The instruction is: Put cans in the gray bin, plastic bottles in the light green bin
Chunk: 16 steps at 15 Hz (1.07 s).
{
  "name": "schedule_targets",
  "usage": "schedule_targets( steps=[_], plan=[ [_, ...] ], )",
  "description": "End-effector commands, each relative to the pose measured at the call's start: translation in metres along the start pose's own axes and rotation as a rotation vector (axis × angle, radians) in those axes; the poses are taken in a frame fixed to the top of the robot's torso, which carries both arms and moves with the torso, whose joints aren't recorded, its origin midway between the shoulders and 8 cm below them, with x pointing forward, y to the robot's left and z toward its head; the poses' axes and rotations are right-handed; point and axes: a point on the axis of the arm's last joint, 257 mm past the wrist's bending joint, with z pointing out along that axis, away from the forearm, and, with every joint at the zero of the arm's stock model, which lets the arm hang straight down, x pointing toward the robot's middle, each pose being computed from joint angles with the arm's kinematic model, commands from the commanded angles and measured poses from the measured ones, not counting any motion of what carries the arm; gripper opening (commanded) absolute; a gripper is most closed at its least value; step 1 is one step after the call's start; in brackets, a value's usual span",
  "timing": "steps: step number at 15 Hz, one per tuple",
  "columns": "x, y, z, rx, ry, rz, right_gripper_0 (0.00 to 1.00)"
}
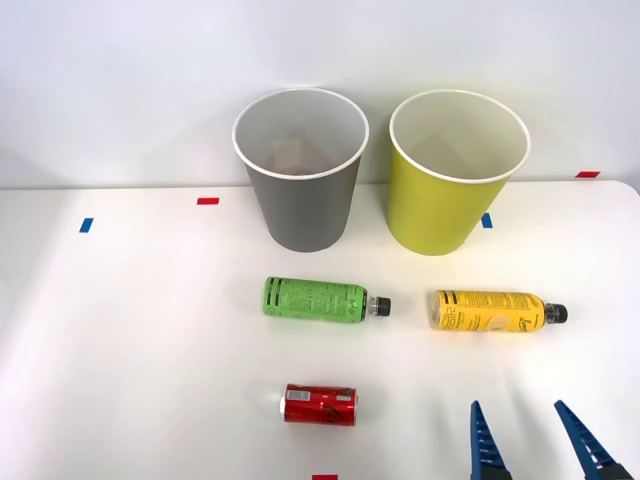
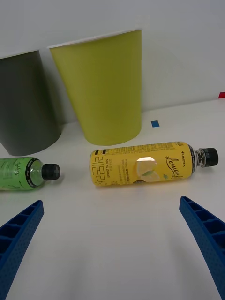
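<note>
Right hand (image 1: 540,440): at the near right edge of the desk (image 1: 140,340), blue ribbed fingers (image 1: 487,440) spread wide, nothing between them. In the wrist view the hand (image 2: 112,243) stood apart from every item, the two fingers at the lower corners.

Yellow-label bottle (image 1: 490,311): lay on its side on the desk just beyond the hand, black cap pointing toward the robot's right. In the wrist view this bottle (image 2: 143,163) lay crosswise between the spread fingers and beyond their tips, not touched.

Green-label bottle (image 1: 318,300): lay on its side to the left of the yellow one, well apart from it, black cap toward the robot's right. The wrist view caught its cap end (image 2: 28,172).

Red can (image 1: 319,404): lay on its side nearer the robot than the green-label bottle, left of the hand, silver end toward the robot's left.

Light green bin (image 1: 450,195): upright at the back of the desk, beyond the yellow-label bottle, white rim and inside; seen also from the wrist (image 2: 105,89).

Gray bin (image 1: 300,200): upright just beside the light green bin, on its left, not touching; something brownish lay at its bottom, too dim to identify. Seen from the wrist (image 2: 26,108).

Small red and blue tape marks (image 1: 207,201): scattered on the desk.
</note>
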Motion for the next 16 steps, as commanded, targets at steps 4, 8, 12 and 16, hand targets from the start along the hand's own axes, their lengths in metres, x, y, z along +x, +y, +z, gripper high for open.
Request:
schedule_targets(
  steps=[4, 8, 12, 16],
  plan=[
    [0.012, 0.003, -0.027, 0.017, 0.047, -0.053, 1.0],
    [0.015, 0.006, -0.034, 0.024, 0.057, -0.09, 1.0],
    [0.017, 0.007, -0.038, 0.016, 0.067, -0.13, 1.0],
    [0.02, 0.009, -0.042, -0.001, 0.084, -0.151, 1.0]
  ],
)
